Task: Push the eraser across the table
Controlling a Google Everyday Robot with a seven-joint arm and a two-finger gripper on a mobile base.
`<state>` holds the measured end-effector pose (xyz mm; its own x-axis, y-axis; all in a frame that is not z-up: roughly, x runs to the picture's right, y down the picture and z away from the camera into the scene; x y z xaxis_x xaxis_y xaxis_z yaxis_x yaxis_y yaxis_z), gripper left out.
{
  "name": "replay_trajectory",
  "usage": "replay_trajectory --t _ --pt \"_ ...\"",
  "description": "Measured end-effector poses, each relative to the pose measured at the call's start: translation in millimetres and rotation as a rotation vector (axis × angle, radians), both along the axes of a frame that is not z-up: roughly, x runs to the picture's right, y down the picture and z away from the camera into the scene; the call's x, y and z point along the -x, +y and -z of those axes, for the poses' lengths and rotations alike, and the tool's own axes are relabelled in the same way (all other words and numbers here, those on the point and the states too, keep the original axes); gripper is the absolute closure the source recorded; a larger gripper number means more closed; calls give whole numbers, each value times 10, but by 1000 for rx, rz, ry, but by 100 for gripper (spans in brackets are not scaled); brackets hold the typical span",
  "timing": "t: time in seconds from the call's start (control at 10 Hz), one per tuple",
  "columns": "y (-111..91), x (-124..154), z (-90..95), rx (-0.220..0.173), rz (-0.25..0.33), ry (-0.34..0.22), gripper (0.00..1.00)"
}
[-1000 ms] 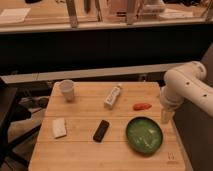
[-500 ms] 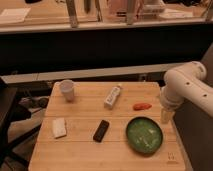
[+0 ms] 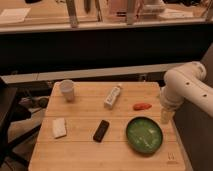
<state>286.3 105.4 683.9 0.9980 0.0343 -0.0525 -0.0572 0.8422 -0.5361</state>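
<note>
At the tabletop's right edge the claw is held; whether apart or together cannot be told. The green plate is set between it and the target, so it should be skirted and contact made low, square on a long side. Eraser is laid flat front-centre, long axis mostly front-to-back, far end tilted right.

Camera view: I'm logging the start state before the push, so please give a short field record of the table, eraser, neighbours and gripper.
table: light wooden butcher-block tabletop
eraser: small flat black rectangular bar, front centre, touching nothing
left of it: white squarish block
right of it: round green plate
far side: white cup, white labelled tube, small orange-red object
arm: gripper at the table's right edge, apart from the eraser
</note>
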Motion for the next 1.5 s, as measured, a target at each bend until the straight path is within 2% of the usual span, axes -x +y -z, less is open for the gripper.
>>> replay_trajectory --t 0.7,0.8,1.1,1.5 --pt "29 27 -3 1 8 0 20" --pt "51 95 -18 -1 24 -2 20" --pt "161 530 -86 0 88 -24 20" --pt "399 755 -174 10 152 -52 20"
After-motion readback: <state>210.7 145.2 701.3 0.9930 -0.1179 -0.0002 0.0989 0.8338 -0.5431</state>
